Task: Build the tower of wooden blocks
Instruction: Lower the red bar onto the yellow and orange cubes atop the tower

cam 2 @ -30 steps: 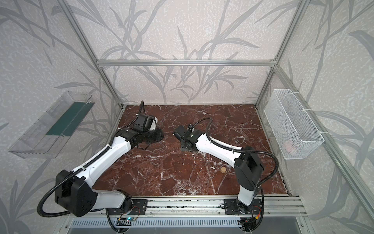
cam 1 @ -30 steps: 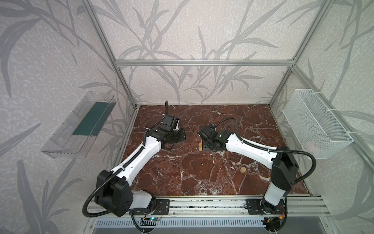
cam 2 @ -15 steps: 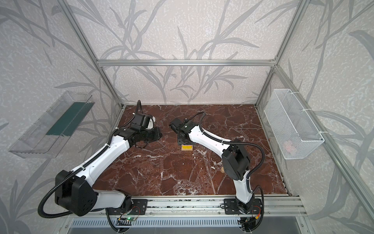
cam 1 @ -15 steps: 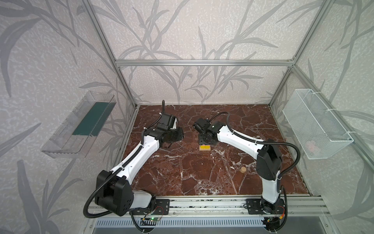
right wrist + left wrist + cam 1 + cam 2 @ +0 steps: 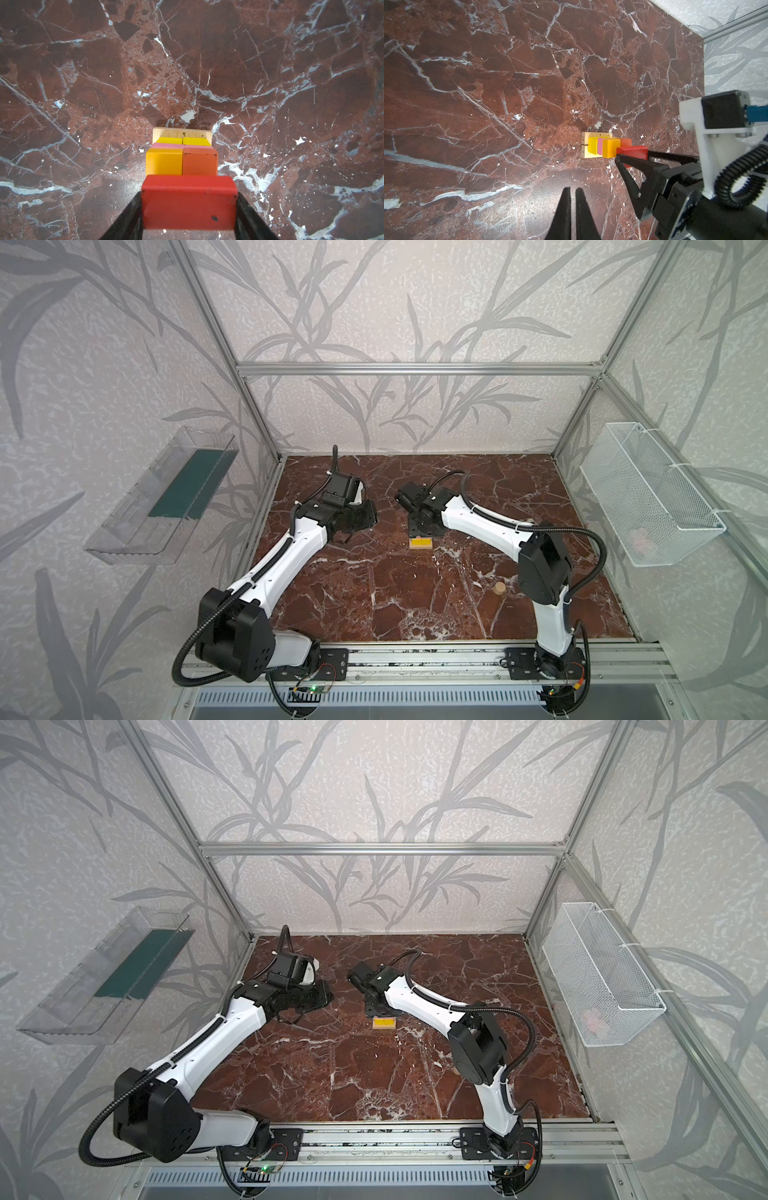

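The tower [image 5: 420, 544] [image 5: 384, 1024] stands mid-table: a tan plank [image 5: 181, 132] at the base, then two yellow cubes [image 5: 182, 141], a pink brick [image 5: 166, 146], and an orange cube [image 5: 164, 164] beside an orange-red cube [image 5: 200, 164]. My right gripper [image 5: 189, 207] [image 5: 632, 156] [image 5: 420, 531] points down over it, shut on a red brick [image 5: 189, 201] [image 5: 632, 151] directly over the two cubes. I cannot tell whether the brick touches them. My left gripper [image 5: 572, 192] [image 5: 365, 516] is shut and empty, left of the tower. A tan cylinder [image 5: 498, 588] lies loose at the front right.
A white wire basket [image 5: 648, 497] hangs on the right wall and a clear plastic tray [image 5: 166, 497] on the left wall. The aluminium base rail [image 5: 415, 655] runs along the front edge of the marble table [image 5: 374, 593].
The right arm has swung its elbow inward and brought the red brick over the tower. It has barely moved in the last half second. The left arm stays almost still.
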Tool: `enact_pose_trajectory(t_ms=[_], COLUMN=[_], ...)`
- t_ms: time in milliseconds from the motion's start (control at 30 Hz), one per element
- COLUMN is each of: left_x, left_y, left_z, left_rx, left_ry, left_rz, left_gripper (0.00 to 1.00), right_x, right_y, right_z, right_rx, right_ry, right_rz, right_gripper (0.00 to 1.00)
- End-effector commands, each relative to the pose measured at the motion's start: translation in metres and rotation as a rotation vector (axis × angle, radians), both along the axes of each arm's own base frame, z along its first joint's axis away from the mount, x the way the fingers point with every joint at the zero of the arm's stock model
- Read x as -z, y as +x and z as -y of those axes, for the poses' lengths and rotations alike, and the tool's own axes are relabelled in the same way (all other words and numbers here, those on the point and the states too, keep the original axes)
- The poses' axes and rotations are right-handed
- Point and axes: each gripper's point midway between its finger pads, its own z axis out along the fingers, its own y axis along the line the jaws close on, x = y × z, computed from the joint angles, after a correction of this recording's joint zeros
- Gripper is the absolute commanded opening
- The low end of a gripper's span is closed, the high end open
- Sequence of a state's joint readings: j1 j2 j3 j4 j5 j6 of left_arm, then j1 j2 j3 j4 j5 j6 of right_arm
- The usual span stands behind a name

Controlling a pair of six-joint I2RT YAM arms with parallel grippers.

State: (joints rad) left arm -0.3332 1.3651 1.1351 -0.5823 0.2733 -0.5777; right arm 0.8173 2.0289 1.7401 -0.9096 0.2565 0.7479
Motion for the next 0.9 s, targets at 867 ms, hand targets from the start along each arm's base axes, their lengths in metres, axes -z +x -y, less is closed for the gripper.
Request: enact_pose_trajectory(t_ms=[867], left_x=[0.0015], left_y=[0.0010], left_z=[-0.0030], left_rx=[0.003], left_ry=[0.003], left_rz=[-0.006], left_gripper=[0.08], right_x=[0.0016], right_y=[0.0119], right_z=[-0.0077], right_rx=[-0.009], right_ry=[-0.003], right_rz=[-0.003], right_gripper=[0.50])
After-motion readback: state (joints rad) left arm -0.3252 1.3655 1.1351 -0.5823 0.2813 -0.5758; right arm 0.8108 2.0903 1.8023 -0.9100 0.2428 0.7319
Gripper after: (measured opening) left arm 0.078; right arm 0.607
